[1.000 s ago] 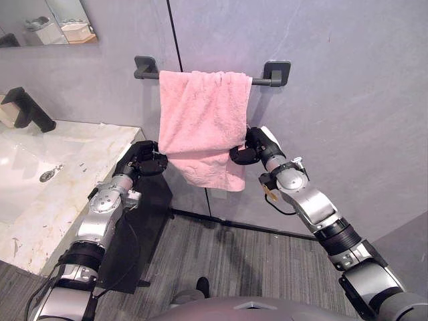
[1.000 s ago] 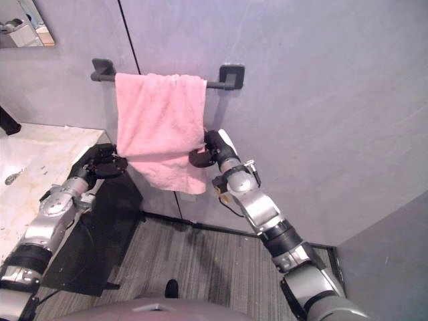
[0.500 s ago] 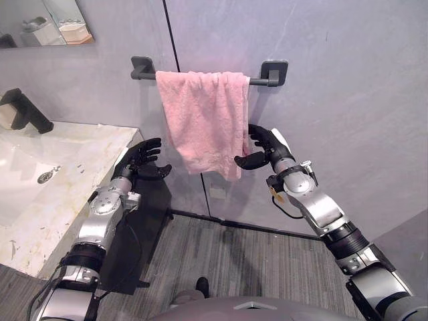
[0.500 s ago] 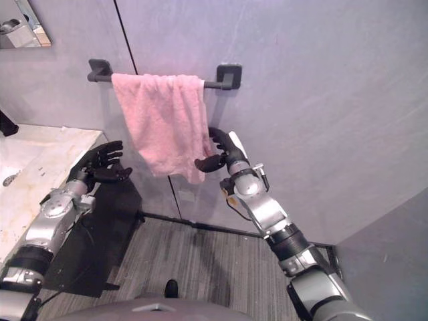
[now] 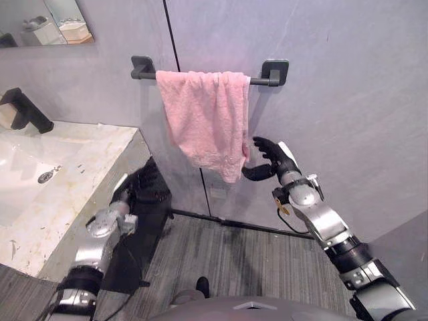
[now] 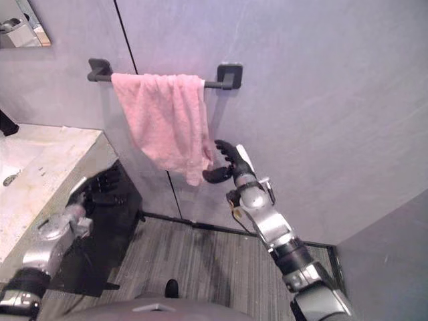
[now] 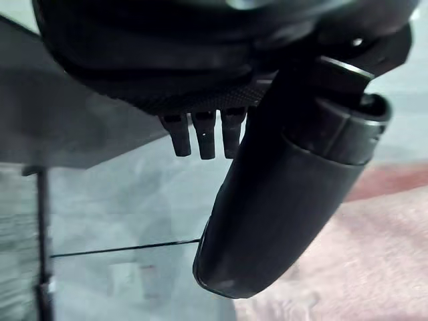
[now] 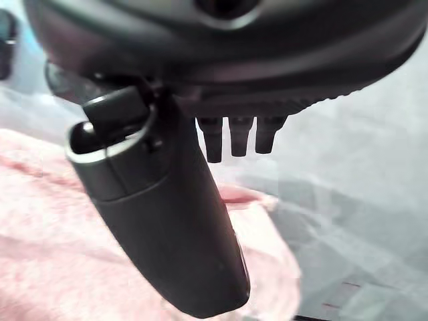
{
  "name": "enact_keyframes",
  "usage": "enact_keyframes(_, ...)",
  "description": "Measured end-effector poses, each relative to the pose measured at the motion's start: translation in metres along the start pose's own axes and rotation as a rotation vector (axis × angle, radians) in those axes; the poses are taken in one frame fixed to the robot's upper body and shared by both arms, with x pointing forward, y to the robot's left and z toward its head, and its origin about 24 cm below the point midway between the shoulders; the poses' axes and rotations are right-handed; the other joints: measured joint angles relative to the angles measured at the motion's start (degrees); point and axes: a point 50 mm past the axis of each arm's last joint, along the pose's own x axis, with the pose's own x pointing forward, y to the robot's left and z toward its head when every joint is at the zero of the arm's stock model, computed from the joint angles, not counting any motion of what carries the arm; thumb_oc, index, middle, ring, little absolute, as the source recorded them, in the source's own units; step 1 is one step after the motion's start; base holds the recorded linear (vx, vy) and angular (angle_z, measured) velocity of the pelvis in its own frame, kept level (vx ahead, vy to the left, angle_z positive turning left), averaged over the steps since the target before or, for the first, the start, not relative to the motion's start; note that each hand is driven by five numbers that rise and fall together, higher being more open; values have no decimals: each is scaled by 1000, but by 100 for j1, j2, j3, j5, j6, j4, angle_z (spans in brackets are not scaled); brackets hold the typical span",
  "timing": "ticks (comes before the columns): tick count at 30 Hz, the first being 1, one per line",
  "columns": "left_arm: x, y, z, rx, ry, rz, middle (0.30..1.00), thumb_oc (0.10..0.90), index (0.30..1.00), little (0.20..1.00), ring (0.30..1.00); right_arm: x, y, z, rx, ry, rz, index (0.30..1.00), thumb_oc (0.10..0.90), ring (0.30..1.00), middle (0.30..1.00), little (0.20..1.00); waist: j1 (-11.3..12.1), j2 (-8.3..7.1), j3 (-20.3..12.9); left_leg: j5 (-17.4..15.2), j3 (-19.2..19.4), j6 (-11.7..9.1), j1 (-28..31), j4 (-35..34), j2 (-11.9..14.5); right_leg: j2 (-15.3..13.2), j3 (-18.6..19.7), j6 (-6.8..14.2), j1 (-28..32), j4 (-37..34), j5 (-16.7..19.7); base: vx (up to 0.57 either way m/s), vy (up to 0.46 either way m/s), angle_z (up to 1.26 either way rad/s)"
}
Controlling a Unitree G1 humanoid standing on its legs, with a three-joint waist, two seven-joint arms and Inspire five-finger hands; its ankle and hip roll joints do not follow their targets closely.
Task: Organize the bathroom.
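Pink terry towel (image 5: 206, 120) draped over the black wall-mounted bar (image 5: 257, 81) on the grey wall, bunched and uneven, lower hem slanting down to a point at the right side; hanging free, gripped by nothing. Right hand (image 5: 273, 159) just beside that low corner, dark fingers (image 5: 262, 145) spread and relaxed, thumb apart from them, holding nothing; whether a fingertip brushes the cloth, impossible to tell. Left hand (image 5: 139, 186) low beside the edge of the pale marbled stone tabletop (image 5: 73, 170), well apart from the towel, in front of a dark cabinet side; fingers (image 7: 204, 133) straight in the wrist view, nothing between them and the thumb. White sink basin (image 5: 17, 175) with a black faucet (image 5: 25, 109) at the far left of the tabletop. Judged from this: towel on its bar, so the hanging seems done; folds untidy, so perhaps some straightening left; other bathroom chores not readable from here.
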Motion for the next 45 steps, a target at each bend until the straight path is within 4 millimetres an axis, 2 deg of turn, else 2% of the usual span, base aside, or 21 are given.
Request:
enact_keyframes(3,-19,-9,-39,-60,123,-35,900,800,900,900,900,-12,0,-37,-23,121,-13,900,800,900,900,900,-2,-14,-7,-2,-1,3,-3,1,-12,-11,-3,0,-7,0,-3,-58,-33,0)
enact_keyframes(5,-22,-11,-45,-71,144,-48,900,800,900,900,900,-15,0,-45,-23,146,-15,900,800,900,900,900,9,-19,-18,-2,1,3,-23,1,-5,-10,-2,0,-25,-1,-3,-59,-26,0)
enact_keyframes(7,-37,-19,-68,-119,210,-72,900,800,900,900,900,-30,4,-77,-37,259,-2,900,800,900,900,900,11,-19,-22,1,-1,5,-45,1,-1,-6,-3,3,-70,-1,-7,-74,-10,0)
enact_keyframes(14,-60,-33,-115,-259,373,-32,900,800,900,900,900,-67,14,-149,-129,520,126,900,800,900,900,900,-7,34,-63,19,-19,-7,-77,1,6,42,-16,9,-108,0,-10,-85,-15,1)
enact_keyframes(17,-78,-34,-140,-289,479,-4,900,800,900,900,900,-94,20,-182,-162,669,213,900,800,900,900,900,-4,45,-110,9,-102,-41,-194,-2,26,79,-103,13,-179,0,-36,-85,-14,14)
enact_keyframes(20,-103,-41,-174,-361,638,35,900,800,900,900,900,-122,28,-215,-208,834,316,900,800,900,900,900,96,59,-110,95,-192,-88,-262,7,63,105,-193,-2,-215,-4,-43,-108,-12,11)
enact_keyframes(21,-103,-41,-174,-361,638,35,900,800,900,900,900,-122,28,-215,-208,834,316,900,800,900,900,900,96,59,-110,95,-192,-88,-262,7,63,105,-193,-2,-215,-4,-43,-54,-5,12)
enact_keyframes(23,-109,-44,-184,-438,678,73,900,800,900,900,900,-141,30,-235,-224,951,361,900,800,900,900,900,236,67,-107,169,-360,-163,-363,7,94,157,-344,-40,-241,-29,-59,-81,-16,30)
enact_keyframes(27,-116,-47,-199,-444,783,91,900,800,900,900,900,-147,28,-250,-291,1022,405,900,800,900,900,900,409,148,-134,201,-479,-224,-489,81,144,237,-446,-130,-284,-29,-75,-82,-25,16)
enact_keyframes(30,-130,-47,-211,-421,879,121,900,800,900,900,900,-148,31,-252,-321,1022,437,900,800,900,900,900,502,177,-151,226,-561,-260,-588,203,157,278,-525,-149,-285,-30,-82,-65,-17,14)
enact_keyframes(33,-145,-49,-222,-433,956,145,900,800,900,900,900,-147,35,-253,-349,1012,469,900,800,900,900,900,650,71,-74,626,-677,-454,-764,273,70,207,-705,-200,-308,-32,-75,-73,-44,34)
enact_keyframes(34,-149,-49,-224,-436,977,152,900,800,900,900,900,-146,37,-252,-355,1002,482,900,800,900,900,900,717,-22,-21,858,-734,-622,-854,270,-3,116,-824,-254,-332,-35,-49,-58,-46,30)
enact_keyframes(35,-156,-50,-228,-441,1000,160,900,800,900,900,900,-145,39,-252,-377,991,497,900,800,900,900,900,802,-63,6,804,-702,-644,-867,329,-37,72,-907,-327,-330,-34,-2,-61,-53,26)
enact_keyframes(36,-163,-49,-231,-444,1019,167,900,800,900,900,900,-145,42,-251,-393,980,514,900,800,900,900,900,841,-105,13,505,-597,-608,-863,529,-49,48,-952,-329,-316,-34,3,-34,-31,21)
enact_keyframes(38,-173,-50,-235,-447,1061,181,900,800,900,900,900,-145,45,-251,-393,973,524,900,800,900,900,900,843,-105,11,188,-534,-535,-842,644,-79,87,-1098,-255,-267,-29,-49,-27,-25,47)
enact_keyframes(39,-177,-50,-237,-448,1068,184,900,800,900,900,900,-146,46,-252,-393,980,520,900,800,900,900,900,865,-78,17,140,-520,-465,-835,577,-67,136,-1169,-211,-250,-28,-75,-33,-73,61)
enact_keyframes(40,-172,-48,-234,-443,1051,182,900,800,900,900,900,-146,48,-252,-391,986,519,900,800,900,900,900,1004,-56,52,167,-488,-281,-776,438,-30,192,-1225,-167,-214,-25,-99,-48,-92,53)
enact_keyframes(41,-168,-47,-232,-438,1034,178,900,800,900,900,900,-145,52,-252,-386,983,525,900,800,900,900,900,1102,-133,146,202,-504,-250,-831,503,-105,234,-1269,-148,-158,0,-106,-61,-95,56)
enact_keyframes(43,-153,-44,-226,-428,995,166,900,800,900,900,900,-137,56,-247,-380,957,521,900,800,900,900,900,1149,-175,337,315,-528,-280,-881,568,-149,263,-1423,-199,-68,-3,-173,-36,-58,71)
enact_keyframes(44,-149,-44,-224,-427,984,159,900,800,900,900,900,-135,56,-246,-379,951,517,900,800,900,900,900,1160,-184,344,333,-509,-370,-903,531,-120,277,-1490,-234,-79,19,-195,-12,-67,63)
enact_keyframes(45,-145,-44,-222,-428,975,151,900,800,900,900,900,-135,57,-246,-379,949,516,900,800,900,900,900,1177,-204,349,146,-375,-586,-901,448,-83,264,-1561,-299,-107,85,-185,-10,-68,42)
